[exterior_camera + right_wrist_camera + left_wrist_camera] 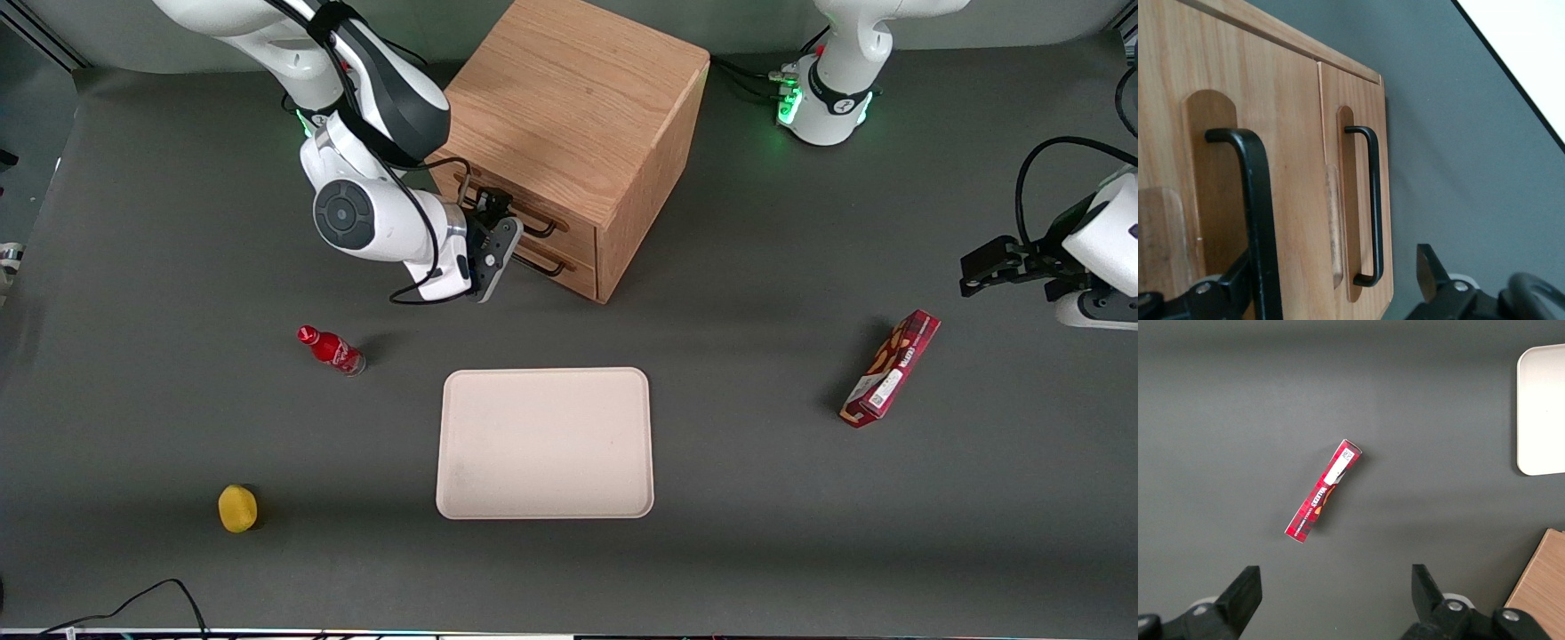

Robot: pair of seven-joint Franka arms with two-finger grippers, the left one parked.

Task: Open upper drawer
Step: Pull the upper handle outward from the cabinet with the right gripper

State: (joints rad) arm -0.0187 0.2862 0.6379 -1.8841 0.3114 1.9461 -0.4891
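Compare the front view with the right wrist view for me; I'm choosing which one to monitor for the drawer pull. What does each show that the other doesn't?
Only the front view shows the red bottle, yellow fruit, snack box and the cabinet top.

Only the right wrist view shows close up the open gripper with one finger at the upper drawer's handle, nothing gripped.

Both show the upper drawer, the lower drawer and the gripper at the drawer fronts.

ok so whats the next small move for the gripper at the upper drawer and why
Probably close the fingers on the upper drawer's handle: the gripper is open at the cabinet front, the bar lies between its fingers, and the upper drawer looks shut.
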